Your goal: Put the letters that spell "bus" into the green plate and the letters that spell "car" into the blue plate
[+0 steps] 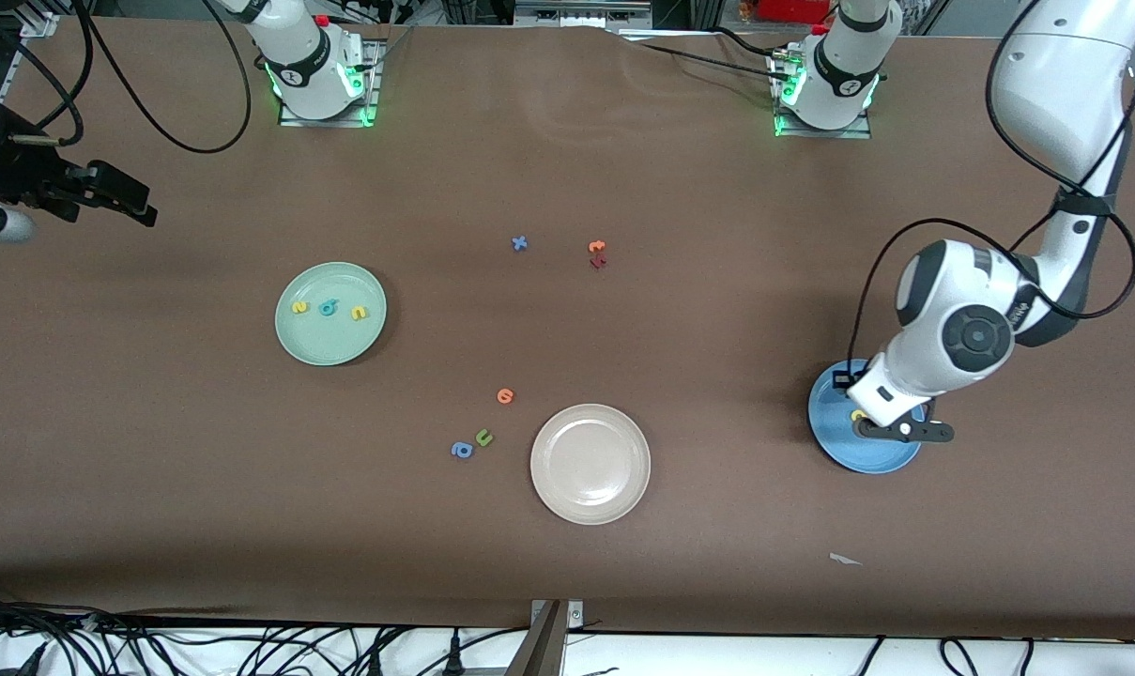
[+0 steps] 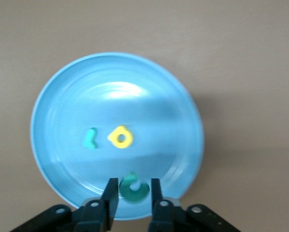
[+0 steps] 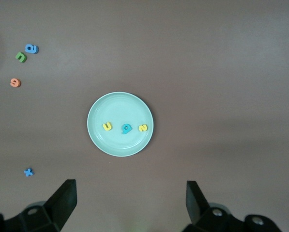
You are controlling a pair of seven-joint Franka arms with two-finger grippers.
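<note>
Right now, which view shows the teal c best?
Left wrist view: the teal c lies in the blue plate between the left gripper fingers, with nothing over it. In the front view the arm hides it. The right wrist view misses it.

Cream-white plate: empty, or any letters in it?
Empty. The cream-white plate shows only bare surface; the nearest letters lie on the table beside it.

A robotics lab is showing here: two white Franka arms are standing bolted on metal base plates (image 1: 323, 115) with green lights glowing, at the top edge of a wide brown-covered table (image 1: 680, 310). Black cables (image 1: 248, 648) are trailing along the table's near edge, and aluminium framing (image 1: 581, 11) is running above the bases.
</note>
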